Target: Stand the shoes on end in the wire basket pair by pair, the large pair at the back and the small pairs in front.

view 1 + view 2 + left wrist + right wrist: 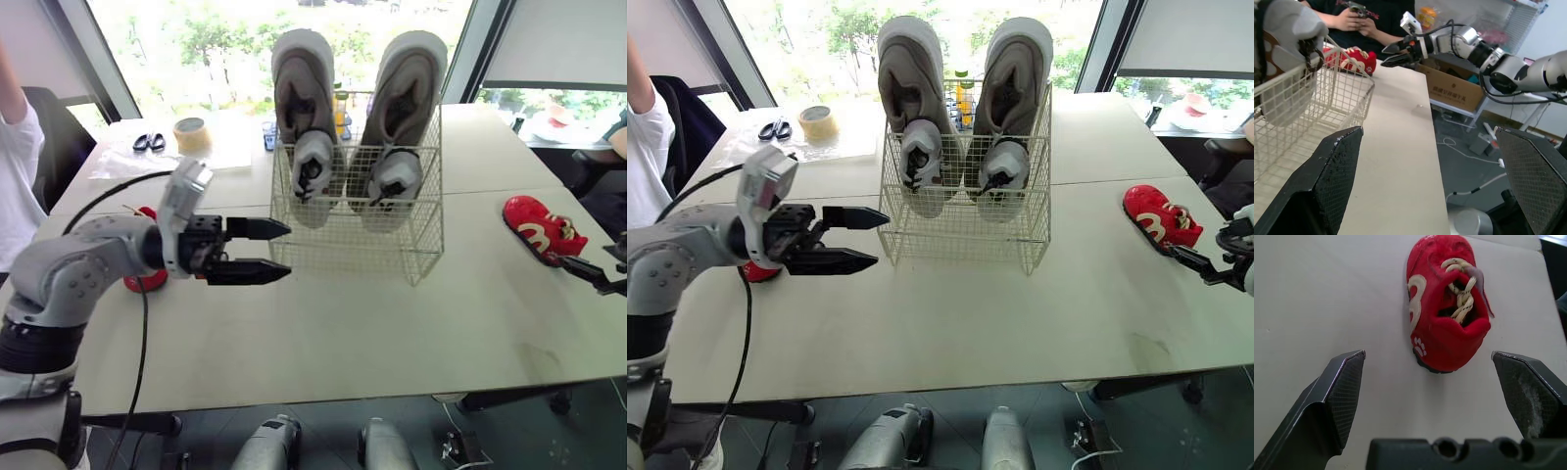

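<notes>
The wire basket point(411, 257) stands mid-table. Two large grey shoes point(302, 83) point(409, 83) stand on end along its back, with two small grey-and-white shoes point(312, 171) point(395, 181) upright in front of them. My left gripper point(289, 249) hovers open and holding nothing just off the basket's left front corner. One small red shoe point(1447, 308) lies on the table at the right. My right gripper point(1427, 354) is open just short of its heel, not touching it. Another red shoe point(147, 282) lies at the left, mostly hidden behind my left arm.
A tape roll point(192, 134) and scissors point(149, 142) lie at the table's far left, and a bottle point(340, 108) stands behind the basket. A person point(15, 166) stands at the left edge. Another person's hands point(1354, 19) show beyond the table's right side, near a cardboard box point(1454, 93).
</notes>
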### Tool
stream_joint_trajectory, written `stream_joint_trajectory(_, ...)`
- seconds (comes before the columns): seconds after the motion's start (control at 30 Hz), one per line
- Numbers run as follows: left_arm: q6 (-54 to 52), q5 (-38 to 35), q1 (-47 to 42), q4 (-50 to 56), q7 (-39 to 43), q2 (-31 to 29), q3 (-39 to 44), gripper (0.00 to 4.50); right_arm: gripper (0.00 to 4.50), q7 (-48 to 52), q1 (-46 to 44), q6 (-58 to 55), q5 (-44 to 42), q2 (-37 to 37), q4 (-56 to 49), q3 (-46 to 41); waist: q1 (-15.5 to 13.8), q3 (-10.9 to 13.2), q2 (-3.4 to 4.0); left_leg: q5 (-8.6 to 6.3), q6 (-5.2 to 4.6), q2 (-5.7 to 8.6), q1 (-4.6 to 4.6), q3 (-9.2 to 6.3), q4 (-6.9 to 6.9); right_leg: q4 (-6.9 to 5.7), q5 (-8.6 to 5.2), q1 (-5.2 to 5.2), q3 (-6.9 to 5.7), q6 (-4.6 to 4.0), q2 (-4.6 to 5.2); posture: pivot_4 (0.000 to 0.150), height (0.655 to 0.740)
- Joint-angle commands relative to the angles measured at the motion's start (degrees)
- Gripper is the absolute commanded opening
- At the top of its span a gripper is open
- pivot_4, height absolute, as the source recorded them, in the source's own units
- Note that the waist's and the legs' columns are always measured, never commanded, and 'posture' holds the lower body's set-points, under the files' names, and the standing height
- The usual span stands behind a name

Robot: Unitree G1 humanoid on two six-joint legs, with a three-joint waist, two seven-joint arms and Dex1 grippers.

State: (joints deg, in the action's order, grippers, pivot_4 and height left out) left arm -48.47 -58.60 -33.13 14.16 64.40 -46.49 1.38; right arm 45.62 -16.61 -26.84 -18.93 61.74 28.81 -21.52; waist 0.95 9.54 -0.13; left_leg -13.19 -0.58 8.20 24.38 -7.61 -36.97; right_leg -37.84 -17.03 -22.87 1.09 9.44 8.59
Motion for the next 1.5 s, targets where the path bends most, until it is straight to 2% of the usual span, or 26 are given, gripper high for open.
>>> stream_joint_trajectory(0.03, 1.5, 2.0, 0.3, 2.0, 0.7, 0.2, 0.9, 4.44, 4.50, 1.1, -5.2, 4.1, 1.3, 0.3, 6.2, 0.3, 0.0, 0.1, 0.14, 0.01, 0.02, 0.00, 0.00, 0.01, 0.00, 0.00, 0.00, 0.00, 0.01, 0.00, 0.00, 0.150, 0.7400)
stream_joint_trajectory(0.43, 0.4, 2.2, 1.4, 4.8, -1.9, 1.3, 2.0, 4.44, 4.50, 0.1, -21.9, 15.1, 9.0, -2.6, 30.2, 7.5, 0.0, 0.2, 0.26, 0.13, 0.22, 0.01, 0.00, 0.02, -0.02, 0.01, 0.00, 0.00, 0.01, 0.01, 0.00, 0.150, 0.7400)
stream_joint_trajectory(0.6, 0.2, 2.3, 1.6, 5.6, -3.0, 1.2, 2.4, 4.44, 4.50, -1.0, -26.7, 18.0, 11.0, -3.1, 36.6, 8.3, 0.0, 0.2, 0.26, 0.16, 0.27, 0.01, 0.00, 0.02, -0.01, 0.01, 0.00, 0.00, 0.01, 0.01, -0.01, 0.150, 0.7400)
stream_joint_trajectory(0.7, 0.3, 2.6, 1.6, 5.9, -3.5, 1.2, 2.3, 4.50, 3.67, -1.3, -27.9, 18.6, 12.1, -3.4, 38.6, 9.0, 0.1, 0.2, 0.26, 0.16, 0.28, 0.01, 0.00, 0.02, -0.02, 0.01, 0.00, 0.00, 0.02, 0.01, -0.01, 0.150, 0.7400)
stream_joint_trajectory(0.83, 0.3, 2.8, 1.7, 6.1, -4.2, 1.2, 2.5, 4.50, 1.59, -1.1, -28.5, 19.3, 12.5, -3.8, 39.3, 9.1, 0.1, 0.2, 0.26, 0.16, 0.28, 0.01, 0.00, 0.02, -0.01, 0.01, 0.00, 0.00, 0.02, 0.01, -0.01, 0.150, 0.7400)
stream_joint_trajectory(0.93, -0.1, 2.2, 1.1, 5.5, -4.8, 1.4, 2.8, 4.50, 0.27, -0.2, -29.6, 19.3, 11.8, -3.6, 38.6, 8.7, 0.1, 0.2, 0.27, 0.16, 0.28, 0.01, 0.00, 0.02, -0.01, 0.01, 0.00, 0.00, 0.02, 0.01, -0.01, 0.150, 0.7400)
stream_joint_trajectory(0.97, -0.3, 2.1, 0.9, 5.3, -5.1, 1.5, 2.9, 4.50, 0.05, 0.1, -29.8, 19.9, 12.2, -3.3, 37.6, 9.0, 0.1, 0.2, 0.28, 0.16, 0.28, 0.01, 0.00, 0.02, -0.01, 0.01, 0.00, 0.00, 0.02, 0.01, -0.01, 0.150, 0.7400)
stream_joint_trajectory(1.03, -0.4, 1.7, 0.6, 4.8, -5.4, 1.6, 3.3, 4.50, 0.05, 0.7, -30.2, 20.4, 12.3, -2.8, 35.6, 9.3, 0.1, 0.2, 0.28, 0.16, 0.28, 0.01, 0.00, 0.02, -0.01, 0.01, 0.00, -0.01, 0.02, 0.01, -0.01, 0.150, 0.7400)
stream_joint_trajectory(1.17, -1.9, -0.4, -0.6, 2.8, -6.8, 2.2, 5.6, 4.50, 0.05, 2.5, -30.8, 16.3, 8.3, -0.6, 20.9, 5.8, 0.3, 0.4, 0.63, 0.16, 0.28, 0.01, 0.02, 0.03, -0.01, -0.01, 0.01, -0.05, 0.04, 0.02, -0.01, 0.150, 0.7400)
stream_joint_trajectory(1.37, -4.9, -3.8, -3.9, -1.9, -8.6, 3.4, 8.5, 4.50, 0.05, 2.2, -26.0, 3.1, -2.1, 0.0, -17.1, -1.9, -0.1, 0.5, 0.83, 0.18, 0.32, -0.01, 0.13, 0.03, 0.11, -0.12, 0.00, -0.31, 0.08, 0.02, -0.04, 0.150, 0.7400)
stream_joint_trajectory(1.5, -7.1, -3.6, -7.0, -5.5, -7.9, 2.9, 8.4, 4.50, 0.05, 2.7, -25.8, -7.1, -15.9, -1.6, -40.3, -4.2, -0.2, 0.5, 0.78, 0.13, 0.23, 0.00, 0.13, 0.03, 0.03, -0.11, 0.00, -0.24, 0.08, 0.02, -0.02, 0.150, 0.7400)
